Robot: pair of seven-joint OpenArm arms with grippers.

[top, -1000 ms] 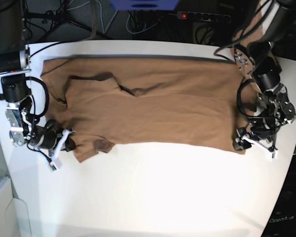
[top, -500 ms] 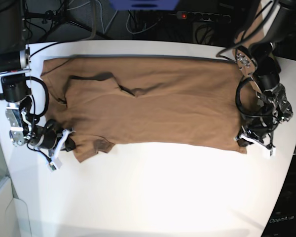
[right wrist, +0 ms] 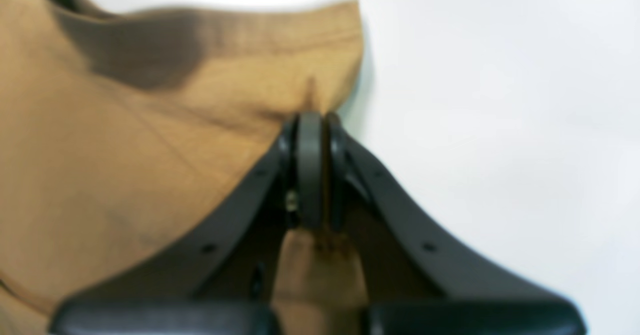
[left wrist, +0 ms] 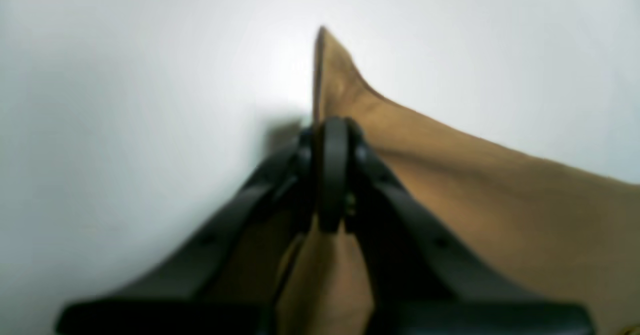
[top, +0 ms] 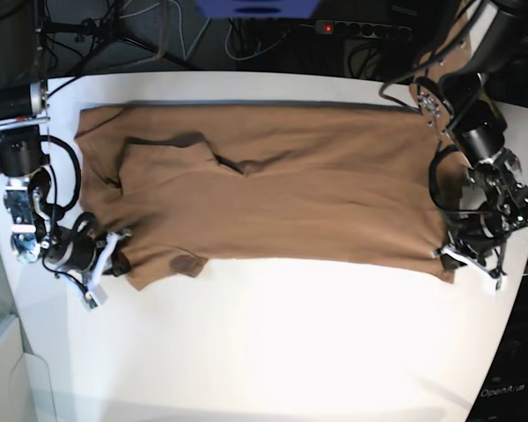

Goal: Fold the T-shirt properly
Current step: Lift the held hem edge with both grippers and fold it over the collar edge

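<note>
A: ok so what are the grippers up to? Both look pinched shut on cloth to me, the left gripper (left wrist: 330, 175) on one near corner, the right gripper (right wrist: 320, 170) on the other.

B: yep, black fingers, and the T-shirt (top: 282, 202) is between them, spread on the table (top: 264, 343). Plain tan fabric, soft and matte, with a crisp line running near the edge by the right one.

A: shape's a wide slab, kinda wavy along the near edge, with a little flap poking out near the right gripper and loose creases on that side.

B: long axis goes side to side, arm to arm. Can't tell which way the collar points tho.

A: table's smooth and white. Past its far edge there's dark stuff and some cables (top: 233, 40).
</note>
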